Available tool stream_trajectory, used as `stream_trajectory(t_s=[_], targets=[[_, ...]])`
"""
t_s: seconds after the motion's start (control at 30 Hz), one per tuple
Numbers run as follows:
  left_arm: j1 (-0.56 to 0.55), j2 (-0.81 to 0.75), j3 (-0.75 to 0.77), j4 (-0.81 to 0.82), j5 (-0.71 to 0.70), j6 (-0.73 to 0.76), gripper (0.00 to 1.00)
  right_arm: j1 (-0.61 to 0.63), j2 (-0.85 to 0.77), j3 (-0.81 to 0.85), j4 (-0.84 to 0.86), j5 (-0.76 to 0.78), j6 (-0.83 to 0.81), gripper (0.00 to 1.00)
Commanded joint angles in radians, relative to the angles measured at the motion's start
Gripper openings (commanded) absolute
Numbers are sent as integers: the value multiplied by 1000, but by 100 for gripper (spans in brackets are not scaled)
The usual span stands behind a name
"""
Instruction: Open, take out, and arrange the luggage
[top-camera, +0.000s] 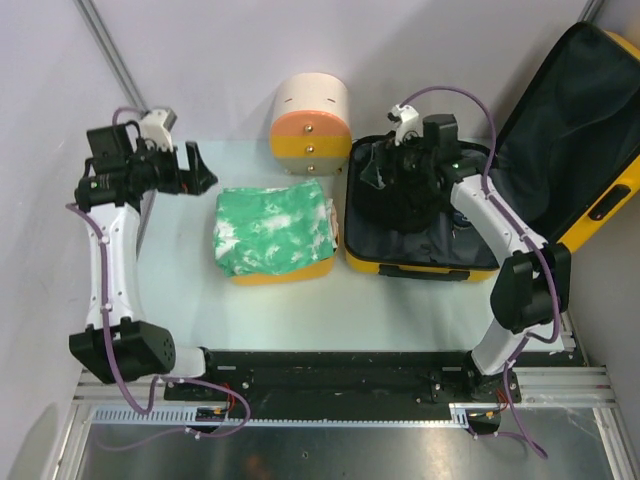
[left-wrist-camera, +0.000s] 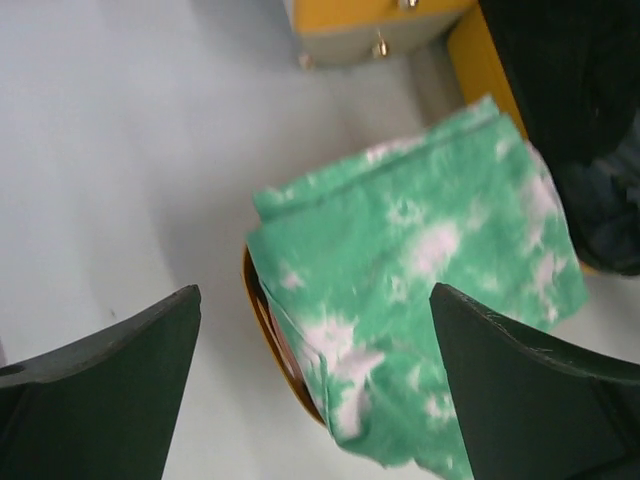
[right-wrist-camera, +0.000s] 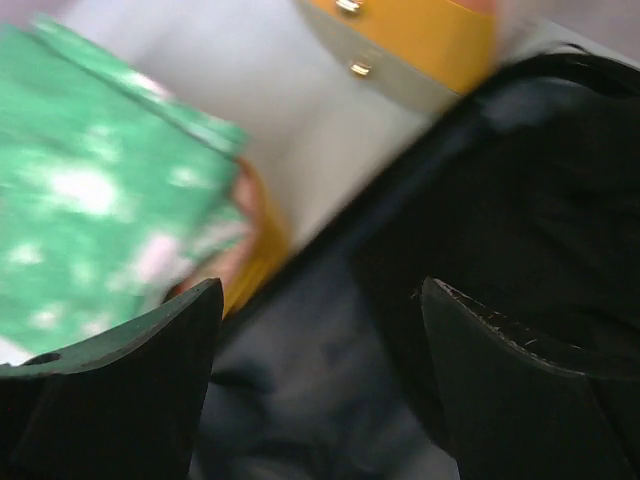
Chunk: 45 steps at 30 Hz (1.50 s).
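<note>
Spread wide in the left wrist view, the dark fingers (left-wrist-camera: 110, 400) of the left end effector (left-wrist-camera: 313, 295) are standing open and gripping nothing. They are looking down on a green-and-white tie-dyed cloth (left-wrist-camera: 420, 260) that is lying folded over a small yellow tub (left-wrist-camera: 258, 310). From above, this end effector is hanging over the far left part of the pale bench (top-camera: 180, 290), to the left of the cloth and not touching it.

On the right side of the bench the luggage (top-camera: 420, 268) is lying open, its yellow shell sitting just beside the tub. Its lid (top-camera: 570, 110) is leaning back to the right and showing dark lining. A black bundle of fabric (top-camera: 395, 205) is resting inside the shell. The right end effector (right-wrist-camera: 320, 287) is hovering over it, fingers parted and holding nothing, with the black fabric lying beside one finger.

Behind the tub, a cream-and-orange cylindrical container (top-camera: 310, 115) is lying on its side near the luggage's back corner.
</note>
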Motion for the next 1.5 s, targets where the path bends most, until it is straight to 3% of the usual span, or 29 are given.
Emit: stream_trajectory(t_s=[0.0, 0.17, 0.43, 0.63, 0.8, 0.9, 1.03, 1.23, 1.37, 1.47], targets=[[-41, 92, 175, 35, -77, -68, 100, -52, 54, -7, -124, 186, -339, 85], [-93, 128, 254, 61, -182, -24, 100, -100, 106, -3, -100, 269, -394, 85], [-147, 150, 265, 64, -11, 63, 100, -228, 161, 100, -132, 232, -598, 88], [-306, 124, 198, 64, 9, 241, 100, -330, 195, 141, -235, 78, -756, 78], [-455, 147, 144, 66, -60, 286, 95, -359, 197, 129, -354, -69, -859, 68], [-484, 171, 135, 67, -37, 252, 94, -342, 154, 51, -359, -143, -850, 62], [-486, 211, 141, 67, -17, 167, 93, -207, 103, -107, -191, -47, -806, 64], [-484, 237, 150, 66, -20, 124, 94, -72, 163, -139, 12, 154, -666, 85], [-483, 237, 147, 66, -33, 119, 94, -15, 226, -147, 75, 269, -698, 85], [-478, 237, 133, 66, -45, 119, 94, 2, 266, -148, 113, 352, -727, 80]])
